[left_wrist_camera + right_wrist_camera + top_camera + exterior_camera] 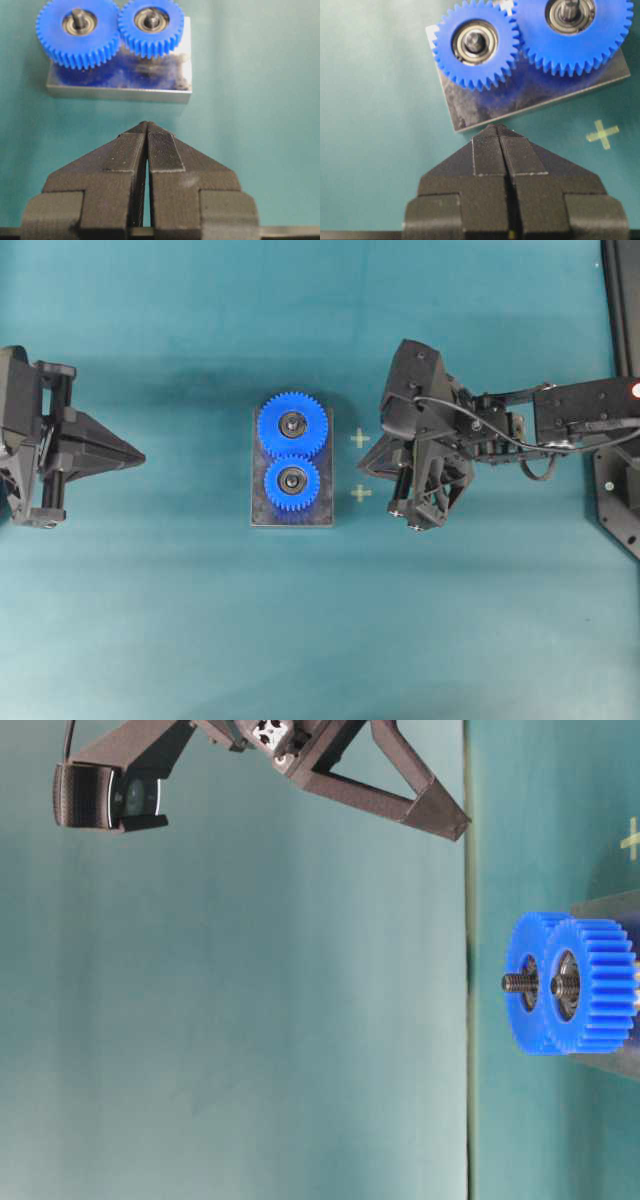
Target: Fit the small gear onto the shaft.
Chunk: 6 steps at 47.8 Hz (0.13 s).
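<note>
Pointing at the plate from the right, the right claw [496, 131] is pinched fully together, holding nothing, tip just short of the plate's [470, 112] edge. Small gear [475, 44] sits beyond it on the plate, seated over the shaft [474, 41], teeth meshed w/ the big gear [572, 27]. Left claw [146, 126] is likewise pressed closed & empty, aimed at the same plate from the opposite side, well apart from it. Two pale cross marks [360, 439] lie on the teal counter [160, 620] btwn plate and right claw.
</note>
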Available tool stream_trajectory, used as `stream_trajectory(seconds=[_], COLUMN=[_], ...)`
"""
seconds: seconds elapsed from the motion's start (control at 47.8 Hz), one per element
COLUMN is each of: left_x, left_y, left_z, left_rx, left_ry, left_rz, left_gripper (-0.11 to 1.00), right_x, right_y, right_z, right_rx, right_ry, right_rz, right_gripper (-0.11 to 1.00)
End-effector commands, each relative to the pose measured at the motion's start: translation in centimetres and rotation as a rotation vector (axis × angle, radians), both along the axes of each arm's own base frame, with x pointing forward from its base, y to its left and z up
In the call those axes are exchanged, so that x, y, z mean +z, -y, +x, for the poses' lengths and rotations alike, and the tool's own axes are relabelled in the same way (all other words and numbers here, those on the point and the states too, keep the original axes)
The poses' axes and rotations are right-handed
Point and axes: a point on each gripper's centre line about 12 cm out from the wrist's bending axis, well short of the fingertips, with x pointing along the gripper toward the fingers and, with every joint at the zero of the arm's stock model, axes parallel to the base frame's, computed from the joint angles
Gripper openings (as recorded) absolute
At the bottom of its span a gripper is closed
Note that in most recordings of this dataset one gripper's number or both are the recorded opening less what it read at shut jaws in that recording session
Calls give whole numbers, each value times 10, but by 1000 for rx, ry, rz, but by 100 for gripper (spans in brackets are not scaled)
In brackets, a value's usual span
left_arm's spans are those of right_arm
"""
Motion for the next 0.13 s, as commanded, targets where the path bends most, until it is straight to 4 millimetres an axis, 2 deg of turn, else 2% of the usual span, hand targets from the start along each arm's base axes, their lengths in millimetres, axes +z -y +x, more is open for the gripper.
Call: stream_trajectory(seconds=[0.0,0.105], left_x=[5,5], left_y=[0,0], left_z=[2,2], left_rx=[0,2], left_ry=[20,20], left_rz=[0,-3], left_gripper=[0,0], right_x=[7,7], right_y=[1,1], right_z=[2,2], right_rx=[-6,-7], right_ry=[35,38], right_rz=[4,5], right_gripper=[-2,-2])
